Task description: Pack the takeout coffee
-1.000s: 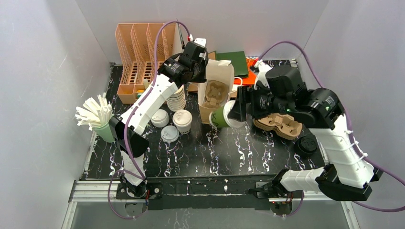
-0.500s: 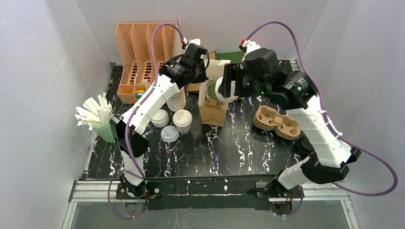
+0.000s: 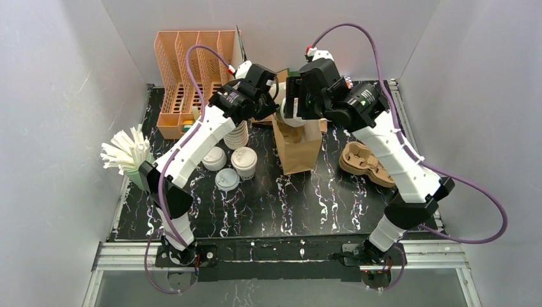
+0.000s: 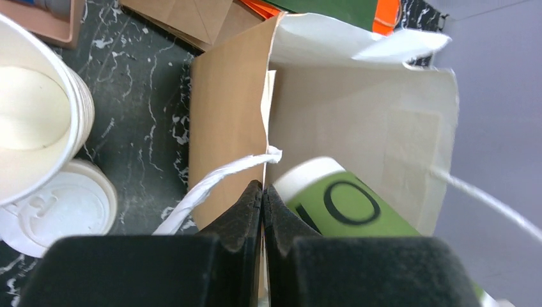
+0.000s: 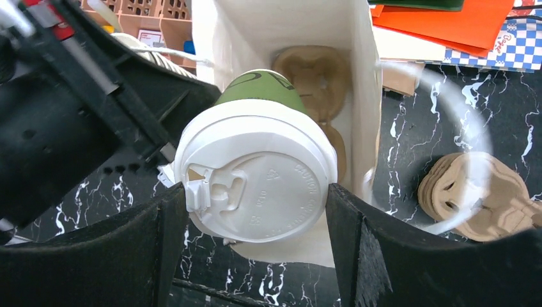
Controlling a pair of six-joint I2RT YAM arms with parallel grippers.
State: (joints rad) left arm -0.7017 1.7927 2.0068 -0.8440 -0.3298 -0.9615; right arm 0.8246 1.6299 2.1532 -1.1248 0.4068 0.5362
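Note:
The takeout coffee with green walls (image 5: 259,89) and a white sip lid (image 5: 255,173) hangs lid-up over the mouth of the brown paper bag (image 3: 300,150). My right gripper (image 5: 255,204) is shut on it, one finger at each side of the lid. Its green side (image 4: 345,204) shows inside the bag (image 4: 224,115). My left gripper (image 4: 263,192) is shut on the bag's left wall by the white handle (image 4: 211,182). A cardboard carrier (image 5: 313,77) lies at the bottom of the bag (image 5: 281,25). Another lidded cup (image 3: 244,160) stands left of the bag.
A stack of lidless cups (image 3: 238,134) and loose white lids (image 3: 227,179) sit left of the bag. A cardboard carrier (image 3: 364,160) lies to its right. An orange rack (image 3: 185,70) stands at the back left, a green cup of straws (image 3: 128,153) at the left edge.
My right arm carried the green cup level to over the bag. My left gripper shut on the bag's wall, and the bag now stands upright.

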